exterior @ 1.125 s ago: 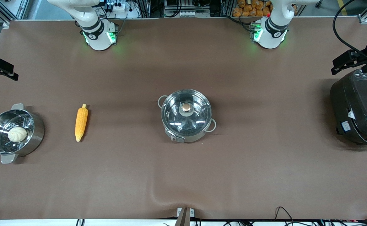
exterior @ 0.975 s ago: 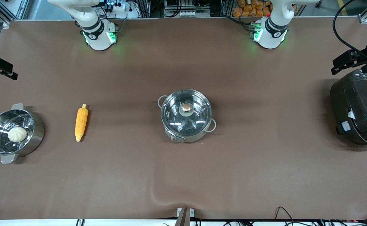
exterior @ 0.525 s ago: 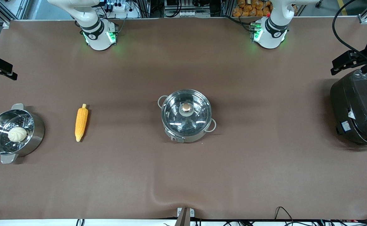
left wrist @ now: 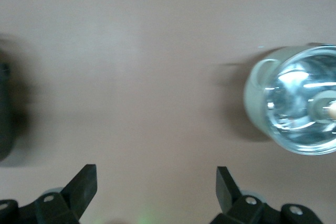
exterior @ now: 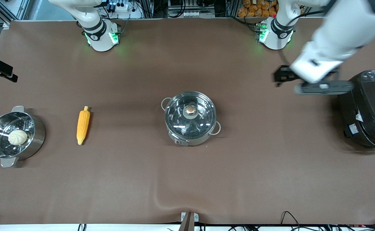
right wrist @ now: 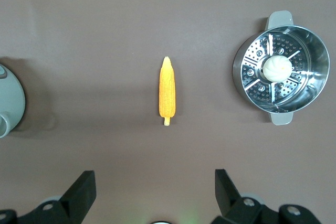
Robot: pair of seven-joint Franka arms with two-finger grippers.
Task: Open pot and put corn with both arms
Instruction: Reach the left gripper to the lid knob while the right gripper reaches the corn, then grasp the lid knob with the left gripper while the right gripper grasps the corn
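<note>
Standing: the round shiny steel pot (exterior: 191, 119) with two pale loop handles sits at the centre of the front view on the brown worktop (exterior: 187, 179).
Lid: the clear glass lid (exterior: 190, 113) with a copper-coloured knob (exterior: 190, 110) rests shut on the pot.
Corn: the yellow-orange tapered corn cob (exterior: 83, 125) lies flat in the left-centre of the front view, pale stub toward the top edge, well apart from the pot, between it and the steamer.
Steamer: the open steel steamer pot with flat handles (exterior: 14, 136) stands at the left edge of the front view, toward the right arm's end of the worktop, a white round bun (exterior: 17, 137) on its perforated insert.
Cooker: the large black rice cooker (exterior: 367, 110) stands at the right edge.
Left pincer: the left pincer (left wrist: 156, 187) is up over bare worktop between pot and rice cooker, in the upper right of the front view; fingers wide apart, nothing between them.
Right pincer: the right pincer (right wrist: 155, 188) is only partly seen at the left edge of the front view; its wrist view looks down on the corn; fingers spread wide, holding nothing.
</note>
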